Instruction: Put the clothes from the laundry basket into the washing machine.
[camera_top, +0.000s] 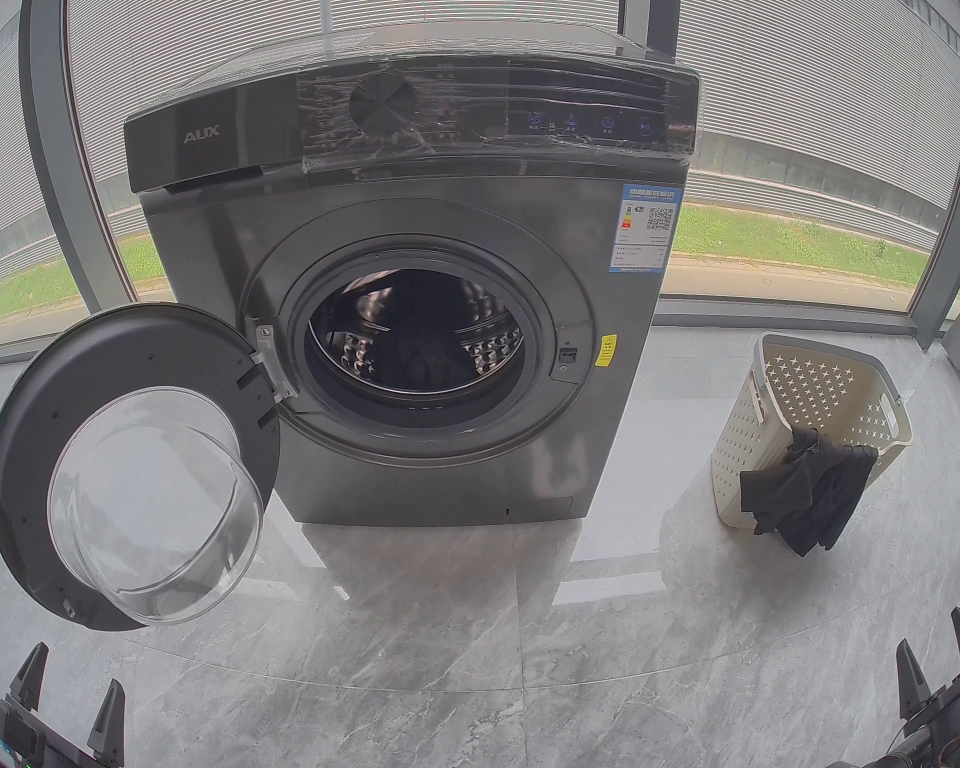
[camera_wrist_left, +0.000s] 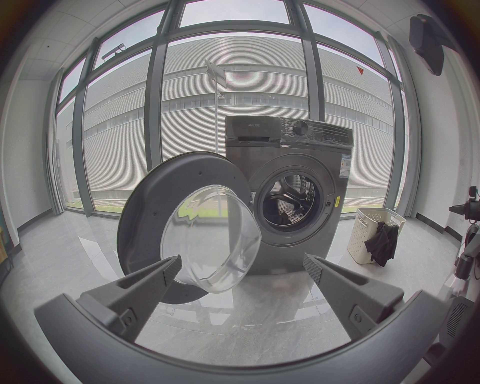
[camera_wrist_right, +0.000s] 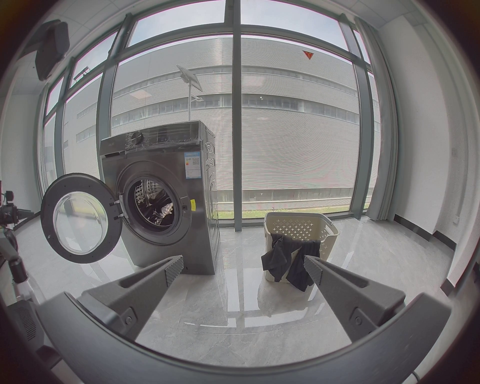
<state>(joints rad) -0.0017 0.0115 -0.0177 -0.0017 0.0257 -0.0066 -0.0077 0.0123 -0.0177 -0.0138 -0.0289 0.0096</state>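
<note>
The dark clothes hung in a bundle over the front rim of the laundry basket, partly inside it and partly trailing down its outer wall toward the floor. The basket stood on the floor to the right of the washing machine, near it but not touching. The machine's door was swung fully open to the left, leaving the drum mouth unobstructed. A dark shape lay low in the drum, though whether it was cloth could not be told. The left gripper and the right gripper were both spread wide and held nothing, low and well back from the machine and the basket. By my reading the task stood at the reach for the clothes, with nothing yet gripped. The next move would call for the right arm, the nearer one, to go forward to the basket's front rim, close on the bundle where the fabric bunched thickest, then carry it left to the drum. The floor between grippers, basket and machine lay open. The edges to mind were the basket's rim, which might tip or drag with the cloth, the lip of the drum mouth, and the door jutting out on the left.
</note>
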